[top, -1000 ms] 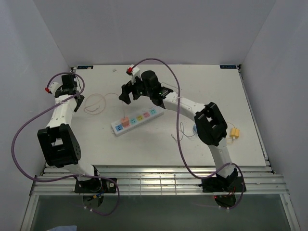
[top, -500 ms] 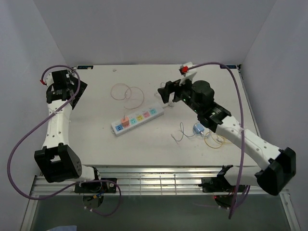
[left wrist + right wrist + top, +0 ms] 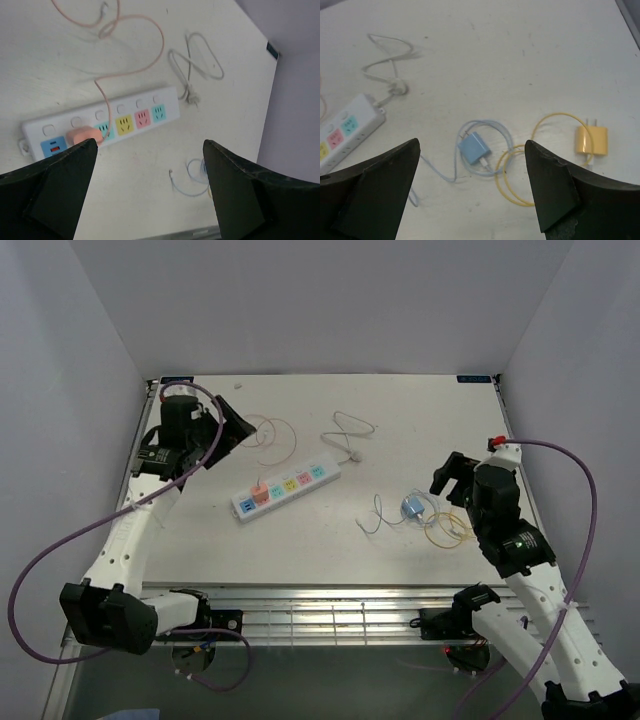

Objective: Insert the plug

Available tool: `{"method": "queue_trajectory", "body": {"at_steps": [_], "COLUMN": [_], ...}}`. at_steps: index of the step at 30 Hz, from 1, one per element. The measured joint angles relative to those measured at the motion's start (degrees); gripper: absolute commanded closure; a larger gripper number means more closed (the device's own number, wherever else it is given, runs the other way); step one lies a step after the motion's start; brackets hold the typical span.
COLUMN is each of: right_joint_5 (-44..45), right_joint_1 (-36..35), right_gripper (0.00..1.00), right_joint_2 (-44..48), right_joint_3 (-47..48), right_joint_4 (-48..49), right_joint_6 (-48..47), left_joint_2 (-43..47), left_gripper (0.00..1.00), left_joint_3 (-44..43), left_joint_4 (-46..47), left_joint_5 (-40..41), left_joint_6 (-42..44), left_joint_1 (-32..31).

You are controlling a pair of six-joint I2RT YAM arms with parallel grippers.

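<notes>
A white power strip (image 3: 285,488) with coloured sockets lies mid-table; it also shows in the left wrist view (image 3: 100,127) and the right wrist view (image 3: 342,134). A pink plug (image 3: 84,135) sits in a socket near its left end, its pink cable (image 3: 132,70) looping away. A blue plug (image 3: 474,148) with a blue cable and a yellow plug (image 3: 591,140) with a yellow cable lie loose at the right. My left gripper (image 3: 150,150) is open and empty, above the strip. My right gripper (image 3: 472,145) is open and empty, above the blue plug.
The strip's white cord (image 3: 350,432) lies coiled behind its right end. The blue plug (image 3: 412,506) and the yellow cable (image 3: 447,530) lie just left of my right arm. White walls close in the table's left, far and right sides.
My right arm has swung back from the strip's far end to the near right. My left arm has moved from the far left corner in over the strip. The pink cable shifted right.
</notes>
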State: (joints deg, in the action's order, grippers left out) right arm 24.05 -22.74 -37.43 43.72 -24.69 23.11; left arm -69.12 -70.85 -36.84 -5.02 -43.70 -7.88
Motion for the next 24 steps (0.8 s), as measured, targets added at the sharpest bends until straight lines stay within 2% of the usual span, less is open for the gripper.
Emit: {"method": "queue_trajectory", "body": {"at_steps": [5, 11, 15, 19, 24], "right_joint_5": [-3.15, -6.86, -9.31, -10.78, -10.71], "right_joint_1": [14.43, 30.49, 34.23, 35.54, 35.91], "right_gripper": [0.1, 0.1, 0.1, 0.08, 0.0], "right_joint_2": [-2.56, -6.73, -11.26, -14.84, -19.43], "right_joint_3": [-3.98, -6.12, -7.17, -12.41, -16.57], "right_joint_4": [-4.94, -7.76, -6.25, -2.8, 0.98], "right_joint_6": [1.81, 0.68, 1.09, 2.47, 3.74], "left_joint_2": [-0.09, -0.09, -1.07, -2.14, -2.03], "left_gripper": [0.02, 0.02, 0.02, 0.02, 0.02], "left_joint_3": [5.49, 10.19, 11.3, 11.37, 11.98], "left_joint_4": [1.18, 3.41, 5.18, 6.16, 7.61], "left_joint_5": [0.07, 0.31, -0.13, -0.11, -0.09], "left_joint_6": [0.02, 1.07, 1.77, 2.6, 3.19], "left_joint_1": [-10.29, -15.87, -15.98, -15.98, -15.98]}}
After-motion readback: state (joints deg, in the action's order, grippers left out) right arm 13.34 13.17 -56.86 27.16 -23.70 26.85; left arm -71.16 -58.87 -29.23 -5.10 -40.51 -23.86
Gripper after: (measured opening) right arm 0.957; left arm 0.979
